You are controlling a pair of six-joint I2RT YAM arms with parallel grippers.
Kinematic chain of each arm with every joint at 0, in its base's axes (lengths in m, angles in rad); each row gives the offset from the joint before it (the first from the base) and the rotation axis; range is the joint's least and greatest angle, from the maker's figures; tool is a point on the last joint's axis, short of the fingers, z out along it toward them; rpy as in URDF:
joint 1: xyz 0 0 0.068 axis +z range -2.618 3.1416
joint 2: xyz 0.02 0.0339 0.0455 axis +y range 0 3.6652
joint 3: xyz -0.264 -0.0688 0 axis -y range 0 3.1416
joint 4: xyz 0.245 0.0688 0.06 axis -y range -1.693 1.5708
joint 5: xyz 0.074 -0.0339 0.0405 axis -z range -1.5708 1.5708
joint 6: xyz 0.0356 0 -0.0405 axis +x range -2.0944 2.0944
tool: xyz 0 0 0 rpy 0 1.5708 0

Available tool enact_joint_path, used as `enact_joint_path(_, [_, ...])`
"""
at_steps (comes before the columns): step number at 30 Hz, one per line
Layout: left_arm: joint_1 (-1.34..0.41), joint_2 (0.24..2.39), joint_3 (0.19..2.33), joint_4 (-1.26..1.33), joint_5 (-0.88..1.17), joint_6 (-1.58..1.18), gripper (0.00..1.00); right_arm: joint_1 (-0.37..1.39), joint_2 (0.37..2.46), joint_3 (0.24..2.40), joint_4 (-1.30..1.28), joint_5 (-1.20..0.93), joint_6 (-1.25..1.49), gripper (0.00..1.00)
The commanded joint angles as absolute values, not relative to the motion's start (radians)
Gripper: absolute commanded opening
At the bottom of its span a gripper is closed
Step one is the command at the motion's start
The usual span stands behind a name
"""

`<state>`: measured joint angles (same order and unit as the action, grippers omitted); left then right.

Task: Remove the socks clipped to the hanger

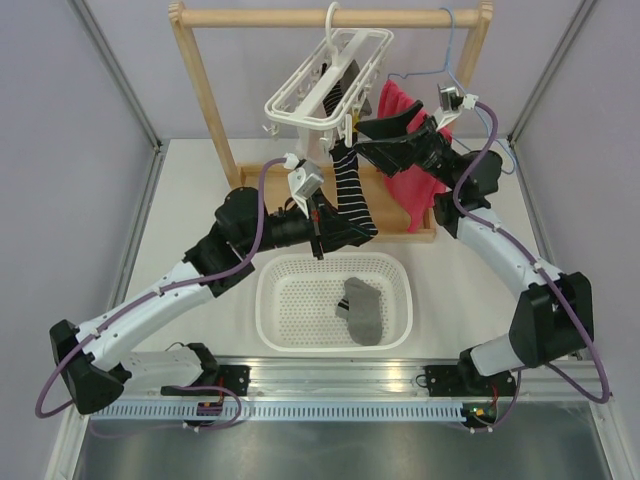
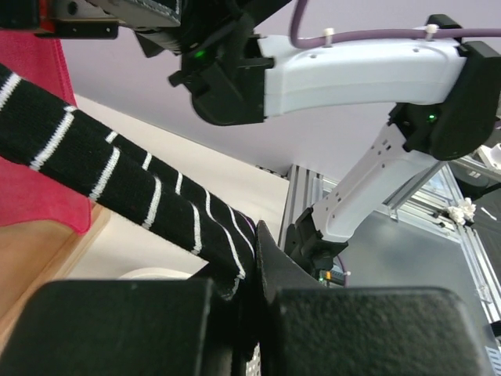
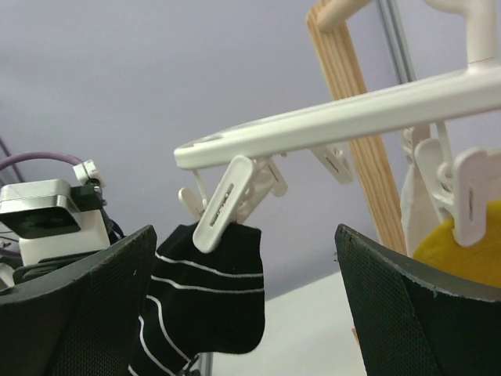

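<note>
**Hanger** [image 1: 325,85]: a white plastic frame hooked on the rail of the wooden rack [image 1: 300,17]. It hangs tilted in the top view. Its clips bunch together there and are hard to tell apart.

**Black-and-white striped sock** [image 1: 352,195]: the upper end is pinched in a clip [image 3: 227,205] under the hanger frame. The body runs down and forward to the left claw [image 1: 335,232].

**Left claw:** clamped together on the lower end of the black-and-white striped sock. In the left wrist view the fabric disappears between the dark fingers [image 2: 117,329]. The gripped end itself is hidden.

**Right claw** [image 3: 244,251]: fingers wide apart, nothing held. One finger stands on either side of the clip and the sock's upper end, just below the frame. Whether either finger touches the sock cannot be told.

**Mustard sock** [image 3: 462,258]: only a rounded yellow patch shows at the right edge of the right wrist view, under a second clip. The picture edge and the right finger cut it off. Pale fabric just beside it cannot be identified.

**Grey sock** [image 1: 363,312]: lies in the white perforated basket [image 1: 262,310] on the worktop [image 1: 200,200], between the two arms and well apart from the hanger.

**Red towel** [image 1: 410,185]: hangs behind the right arm and is partly covered by it. It sits below the blue wire hanger [image 1: 445,50], but the arm hides where the two meet.
</note>
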<state>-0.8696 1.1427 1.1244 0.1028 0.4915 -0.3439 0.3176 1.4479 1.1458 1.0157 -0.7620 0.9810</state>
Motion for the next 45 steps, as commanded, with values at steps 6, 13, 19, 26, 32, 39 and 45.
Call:
enact_joint_path(6, [-0.873, 1.161, 1.135, 0.172, 0.575, -0.428, 0.02, 0.318, 1.603, 1.262, 1.520, -0.816, 1.325, 0.98])
enact_joint_path(13, [-0.871, 1.196, 1.137, 0.225, 0.630, -0.465, 0.02, 0.321, 1.606, 1.246, 1.511, -0.816, 1.299, 0.98])
enact_joint_path(19, [-0.871, 1.221, 1.120, 0.268, 0.658, -0.502, 0.02, 0.322, 1.606, 1.270, 1.508, -0.815, 1.304, 0.98])
enact_joint_path(26, [-0.871, 1.213, 1.112, 0.298, 0.670, -0.520, 0.02, 0.347, 1.635, 1.304, 1.529, -0.799, 1.324, 0.98])
enact_joint_path(32, [-0.871, 1.206, 1.085, 0.317, 0.669, -0.532, 0.02, 0.362, 1.666, 1.335, 1.608, -0.778, 1.397, 0.98])
enact_joint_path(39, [-0.867, 1.161, 1.045, 0.324, 0.638, -0.534, 0.02, 0.370, 1.657, 1.330, 1.646, -0.749, 1.422, 0.98])
enact_joint_path(45, [-0.856, 1.124, 0.994, 0.345, 0.612, -0.555, 0.02, 0.370, 1.655, 1.328, 1.704, -0.706, 1.466, 0.98])
